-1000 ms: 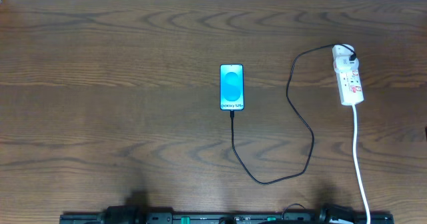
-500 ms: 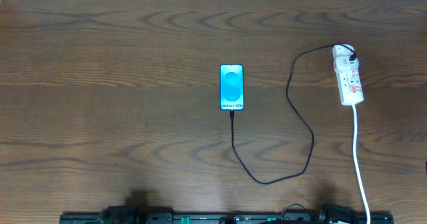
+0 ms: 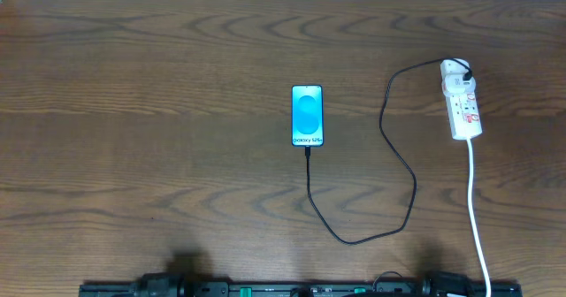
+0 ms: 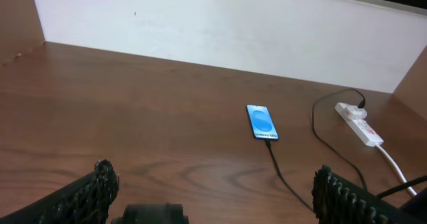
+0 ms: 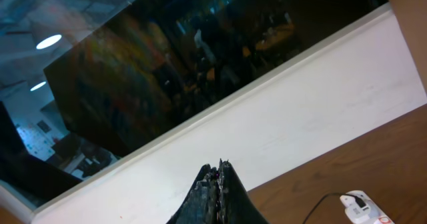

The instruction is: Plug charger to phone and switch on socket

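The phone [image 3: 307,116] lies flat mid-table, its cyan-and-white screen lit; it also shows in the left wrist view [image 4: 262,122]. The black charger cable [image 3: 402,169] runs from the phone's near end, loops right and up to the white socket strip [image 3: 461,101], where its plug sits at the far end. The cable tip sits at the phone's bottom edge [image 3: 307,150]. The socket also shows in the left wrist view [image 4: 360,125] and the right wrist view [image 5: 363,211]. My left gripper [image 4: 213,187] is open and empty, far in front of the phone. My right gripper [image 5: 217,174] is shut, empty, raised and pointing at the back wall.
The socket's white cord [image 3: 475,209] runs down to the table's front edge. A white wall [image 4: 220,31] stands along the back of the brown wooden table [image 3: 159,111]. A dark window [image 5: 167,71] shows above the wall in the right wrist view.
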### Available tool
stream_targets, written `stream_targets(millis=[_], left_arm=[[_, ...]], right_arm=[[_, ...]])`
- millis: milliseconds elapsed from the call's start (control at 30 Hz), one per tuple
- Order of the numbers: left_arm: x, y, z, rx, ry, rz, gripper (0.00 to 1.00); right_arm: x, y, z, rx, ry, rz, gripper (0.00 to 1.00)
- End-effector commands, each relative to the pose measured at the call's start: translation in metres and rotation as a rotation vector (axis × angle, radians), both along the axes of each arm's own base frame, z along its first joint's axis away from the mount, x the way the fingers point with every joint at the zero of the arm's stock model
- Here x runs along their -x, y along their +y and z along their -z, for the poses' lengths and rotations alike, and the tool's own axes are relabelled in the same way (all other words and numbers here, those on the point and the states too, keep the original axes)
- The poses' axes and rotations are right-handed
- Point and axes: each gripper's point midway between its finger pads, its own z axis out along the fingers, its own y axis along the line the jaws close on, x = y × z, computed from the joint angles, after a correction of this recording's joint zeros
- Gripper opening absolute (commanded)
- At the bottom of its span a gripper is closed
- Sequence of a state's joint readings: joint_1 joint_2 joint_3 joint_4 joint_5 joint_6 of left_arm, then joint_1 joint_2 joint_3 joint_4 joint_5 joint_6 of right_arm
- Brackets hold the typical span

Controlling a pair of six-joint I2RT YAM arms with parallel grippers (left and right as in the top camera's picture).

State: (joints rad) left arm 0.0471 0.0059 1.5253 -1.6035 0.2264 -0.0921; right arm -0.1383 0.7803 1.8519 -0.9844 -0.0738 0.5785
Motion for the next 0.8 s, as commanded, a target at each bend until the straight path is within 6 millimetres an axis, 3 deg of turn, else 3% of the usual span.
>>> stream_targets(millis=[0, 167, 367, 533, 767], left_arm=[[-0.011, 0.014, -0.008, -0.02, -0.033, -0.083, 0.94], [-0.057, 0.021, -0.02, -0.023, -0.066, -0.105, 0.94], [-0.145, 0.025, 0.006, -0.023, -0.038, -0.104, 0.94], [-0.205, 0.028, 0.029, -0.023, -0.08, -0.105, 0.94], [-0.248, 0.03, 0.051, -0.022, -0.16, -0.106, 0.94]], right_arm=[[0.002, -0.002, -0.001, 0.018, -0.005, 0.013, 0.02], [0.003, -0.002, -0.002, 0.018, -0.008, 0.013, 0.02], [0.003, -0.002, -0.002, 0.018, -0.011, 0.013, 0.04], [0.003, -0.002, -0.002, 0.018, -0.01, 0.013, 0.03], [0.003, -0.002, -0.002, 0.018, -0.01, 0.013, 0.03]])
